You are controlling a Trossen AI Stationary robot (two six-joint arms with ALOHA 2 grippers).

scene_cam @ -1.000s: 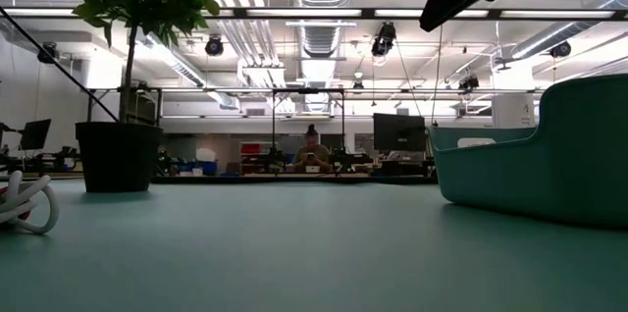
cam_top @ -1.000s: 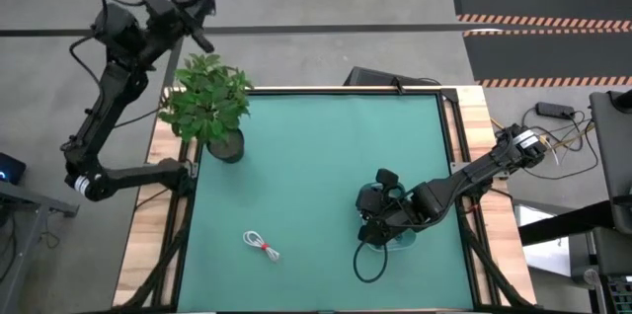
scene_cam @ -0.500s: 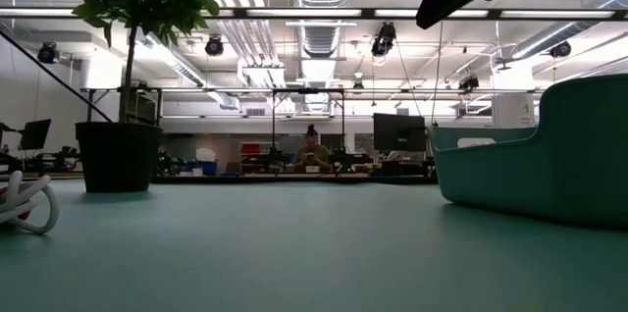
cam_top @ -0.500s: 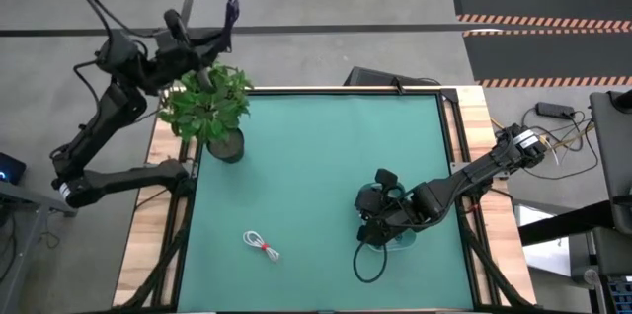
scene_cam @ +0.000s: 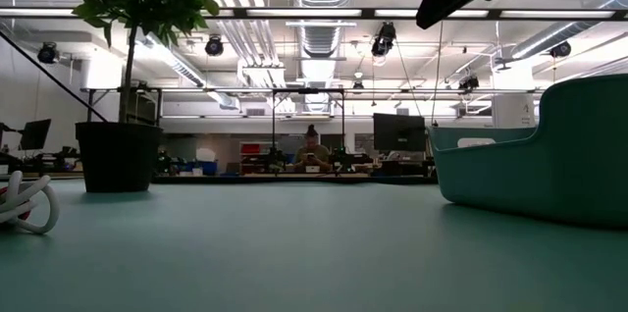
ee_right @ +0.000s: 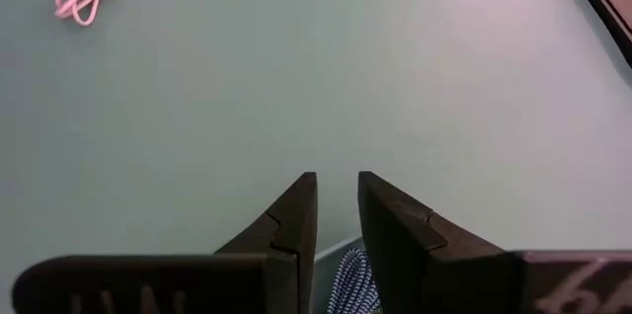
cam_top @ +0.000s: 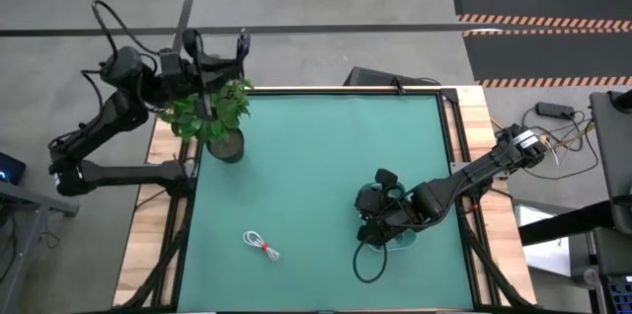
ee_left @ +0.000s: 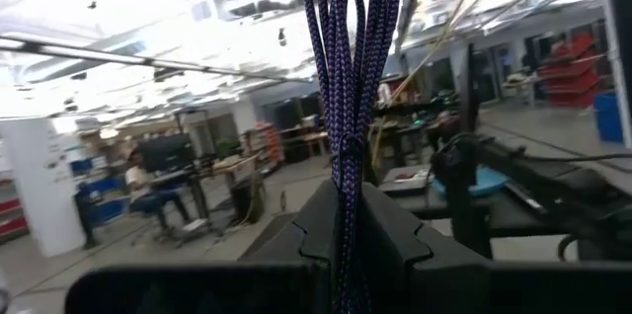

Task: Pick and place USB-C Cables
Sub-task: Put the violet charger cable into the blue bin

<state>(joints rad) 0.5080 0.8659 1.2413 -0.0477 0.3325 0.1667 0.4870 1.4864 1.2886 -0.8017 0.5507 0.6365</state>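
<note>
Over at the far left corner of the table, the left gripper (cam_top: 235, 45) is raised above the potted plant (cam_top: 209, 105), clenched on a navy blue cable bundle (ee_left: 348, 87) that hangs straight between its fingers in the left wrist view. The right gripper (cam_top: 372, 217) sits low over the teal bin (cam_top: 407, 243) near the table's right side, its two fingers (ee_right: 292, 217) parted by a narrow gap and holding nothing; a bit of dark braided cable (ee_right: 354, 284) shows just under them. The white cable with the red tie (cam_top: 262, 245) lies on the green mat (cam_top: 316, 146), toward the near left, well apart from both grippers. From table height the bin's wall (scene_cam: 559, 155) rises on the right and the white cable's loops (scene_cam: 25, 206) show at the left edge. A person (scene_cam: 311, 153) sits at a desk far back in the room.
</note>
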